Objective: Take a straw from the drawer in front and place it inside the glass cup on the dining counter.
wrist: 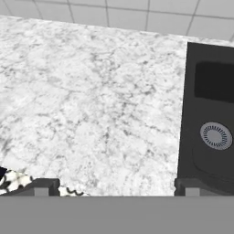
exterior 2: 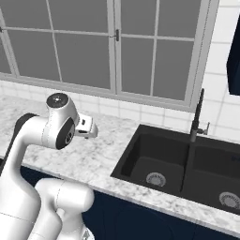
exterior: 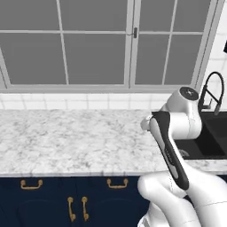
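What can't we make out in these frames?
- Drawer fronts, left base view: all look shut, contents hidden; the arm covers the cabinets further right.
- Sink, right base view: right end cut off by the frame edge.
- Gripper, hand view: just two fingertips at the bottom, standing wide apart.

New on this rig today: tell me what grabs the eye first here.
The white arm rears up over a marble worktop under a big grey window. A black double sink with a dark tap sits to its right. Navy drawers with gold handles run below, all shut.
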